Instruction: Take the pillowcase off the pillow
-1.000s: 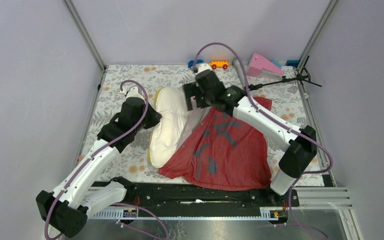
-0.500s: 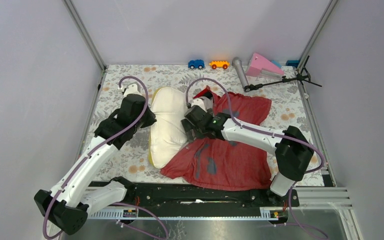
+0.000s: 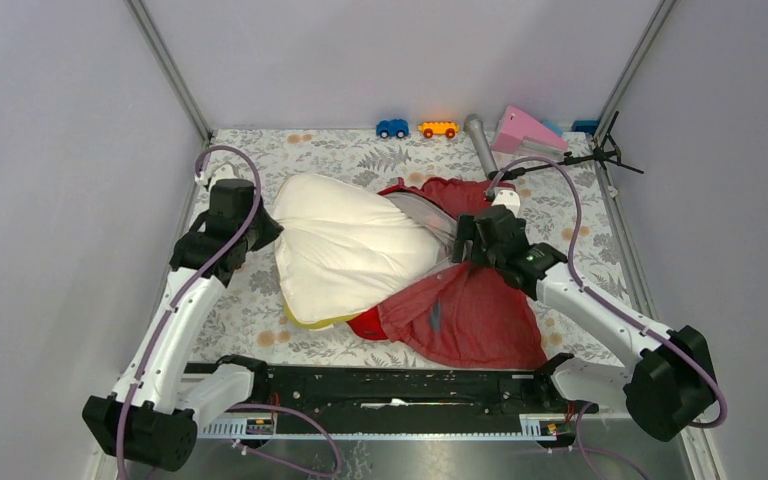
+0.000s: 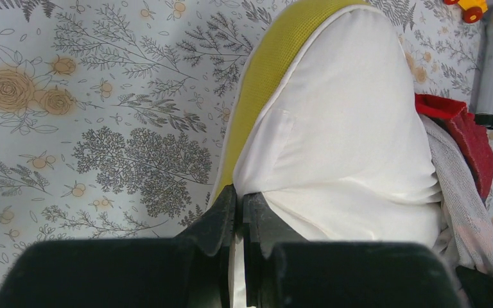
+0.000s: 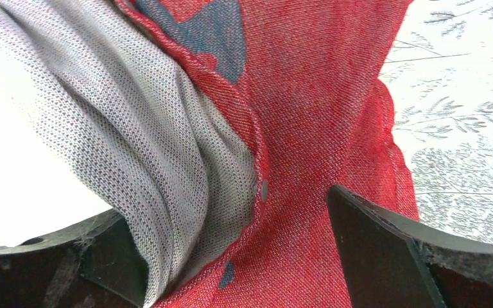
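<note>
The white pillow (image 3: pixel 345 245) lies at the centre left, its yellow edge (image 3: pixel 310 322) showing at the front. Its right end is still inside the red pillowcase (image 3: pixel 475 310), whose grey band (image 3: pixel 430 212) is bunched at the opening. My left gripper (image 3: pixel 263 233) is shut on the pillow's left edge; in the left wrist view it (image 4: pixel 239 196) pinches white fabric beside the yellow edge (image 4: pixel 269 64). My right gripper (image 3: pixel 460 240) is open at the case's opening; in the right wrist view it (image 5: pixel 231 224) straddles the grey band (image 5: pixel 135 128) and red cloth (image 5: pixel 308 96).
A blue toy car (image 3: pixel 392 128), an orange toy car (image 3: pixel 438 129), a grey cylinder (image 3: pixel 480 145), a pink wedge (image 3: pixel 525 130) and a black stand (image 3: pixel 570 160) lie along the back edge. The floral mat (image 3: pixel 230 310) covers the table.
The left gripper has pulled the pillow left, so more white pillow shows outside the case. The right gripper has moved right, to the case's opening.
</note>
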